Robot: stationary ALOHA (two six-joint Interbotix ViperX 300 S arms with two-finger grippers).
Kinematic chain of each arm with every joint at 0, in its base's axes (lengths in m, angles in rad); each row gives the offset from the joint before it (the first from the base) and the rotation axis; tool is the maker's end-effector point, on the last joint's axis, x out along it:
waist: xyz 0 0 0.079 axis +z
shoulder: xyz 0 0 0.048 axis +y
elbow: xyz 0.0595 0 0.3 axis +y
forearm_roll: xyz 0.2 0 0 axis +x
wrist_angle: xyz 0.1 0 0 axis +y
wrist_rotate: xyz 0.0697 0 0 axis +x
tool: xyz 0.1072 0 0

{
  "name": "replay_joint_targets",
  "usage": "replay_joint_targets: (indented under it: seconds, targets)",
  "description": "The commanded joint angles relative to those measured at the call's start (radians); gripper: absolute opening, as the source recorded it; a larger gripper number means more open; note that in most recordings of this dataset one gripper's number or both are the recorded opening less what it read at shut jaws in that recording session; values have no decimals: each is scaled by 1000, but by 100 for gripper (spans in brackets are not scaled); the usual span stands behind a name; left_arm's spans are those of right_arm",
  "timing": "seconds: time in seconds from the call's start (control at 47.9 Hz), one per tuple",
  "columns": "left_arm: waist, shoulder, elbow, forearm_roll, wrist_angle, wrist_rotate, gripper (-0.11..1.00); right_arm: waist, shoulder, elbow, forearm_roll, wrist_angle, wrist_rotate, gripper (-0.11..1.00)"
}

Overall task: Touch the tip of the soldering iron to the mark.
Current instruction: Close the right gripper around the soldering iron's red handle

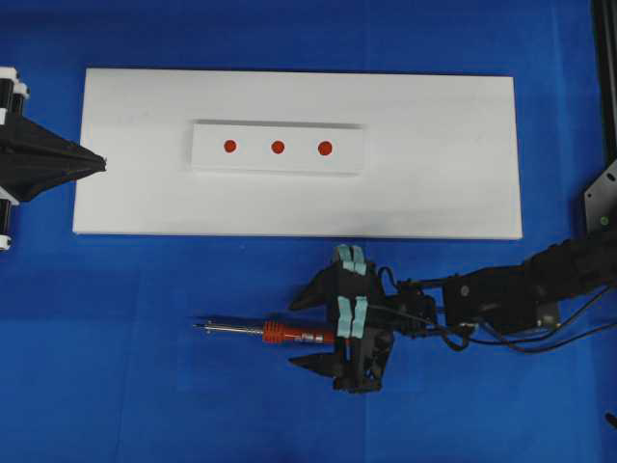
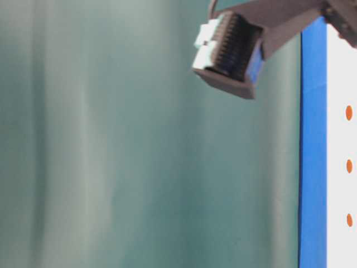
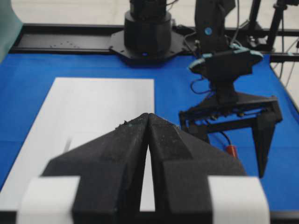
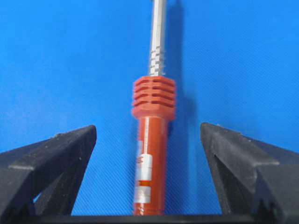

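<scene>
The soldering iron [image 1: 275, 334] lies flat on the blue mat in front of the white board, its tip [image 1: 199, 325] pointing left. My right gripper [image 1: 307, 333] is open and straddles the red-orange handle [image 4: 152, 158]; each finger stands clear of it. The silver shaft [image 4: 158, 42] runs out of the top of the right wrist view, so the tip is hidden there. Three red marks [image 1: 278, 147] sit in a row on a raised white strip [image 1: 212, 159]. My left gripper [image 1: 96, 162] is shut and empty at the board's left edge, its tips [image 3: 148, 116] pressed together.
The white board [image 1: 434, 174] covers the middle of the blue mat [image 1: 116, 367]. The right arm [image 1: 521, 294] reaches in from the right with black cables trailing beside it. A black frame rail [image 1: 605, 77] runs along the right edge.
</scene>
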Motion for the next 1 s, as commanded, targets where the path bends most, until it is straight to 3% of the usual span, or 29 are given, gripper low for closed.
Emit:
replay_joint_targets:
  seconds: [0.0,0.146,0.23,0.292,0.459,0.543,0.815,0.982]
  targets:
    - [2,2,-9,3,-5,0,0,3,-2,-20,18,-12,-3,86]
    - [2,0,-6,2,-6,0,0,5,6,-17,34,-12,-9,84]
    - [2,0,-3,3,-5,-3,0,3,9,-18,34,-14,-15,77]
    - [0,-2,-2,3,-6,-3,0,5,11,-17,34,-14,-28,65]
    - [0,-2,-2,3,-5,-3,0,5,9,-12,34,-18,-46,20]
    - [2,-2,-2,3,-5,-3,0,5,9,-12,34,-25,-46,6]
    - [2,-2,0,2,-5,-3,0,5,-2,-9,34,-23,-51,6]
    - [2,-3,-2,2,-5,-3,0,0,-95,21,32,-11,-61,6]
